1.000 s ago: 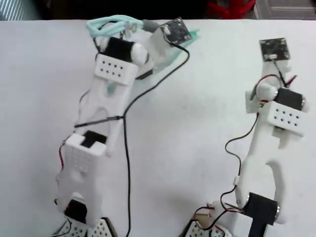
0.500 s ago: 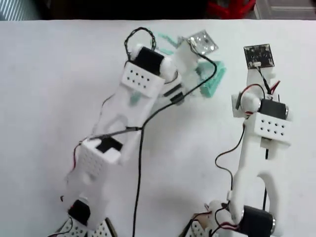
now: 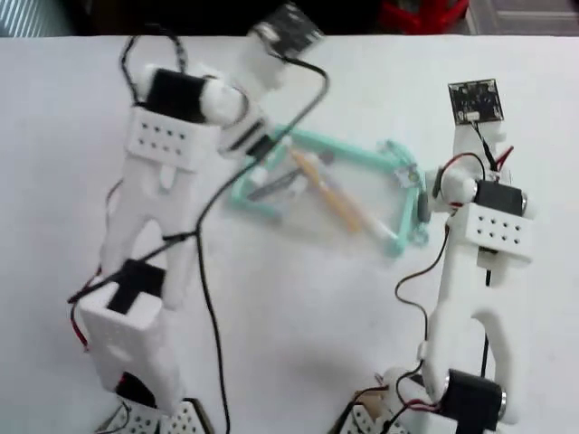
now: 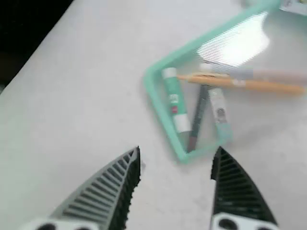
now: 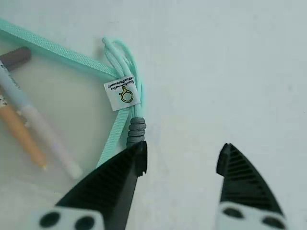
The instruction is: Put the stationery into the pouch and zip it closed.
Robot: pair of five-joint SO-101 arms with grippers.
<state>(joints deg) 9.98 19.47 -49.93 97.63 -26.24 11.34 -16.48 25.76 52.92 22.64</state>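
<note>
White tabletop (image 3: 298,325), two arms side by side at near edge. R hand (image 5: 183,146): fingers spread, nothing held, over bare top just beside one corner of pouch (image 5: 53,48). One fingertip (image 5: 127,165) lies close to grey zip pull (image 5: 135,130); can't tell if touching. White tag (image 5: 122,93) and mint cord loop (image 5: 117,55) at same corner.

Pouch lies flat betw. the two arms, clear walls w/ mint-green edging. Stationery inside, seen thru the clear wall: orange pen (image 4: 249,84) lying next to a pale pen (image 5: 43,129), approx. along pouch length. At the end away from the pull: glue stick (image 4: 173,100) along the edge, dark pen (image 4: 196,120), small white tube (image 4: 218,112), close together. Can't tell if zip is shut.

Farther out, L hand (image 4: 177,152): released, fingers wide apart, empty, above tabletop near the glue-stick corner of pouch, not touching it. Beyond far edge: dark room, red item (image 3: 421,14).
</note>
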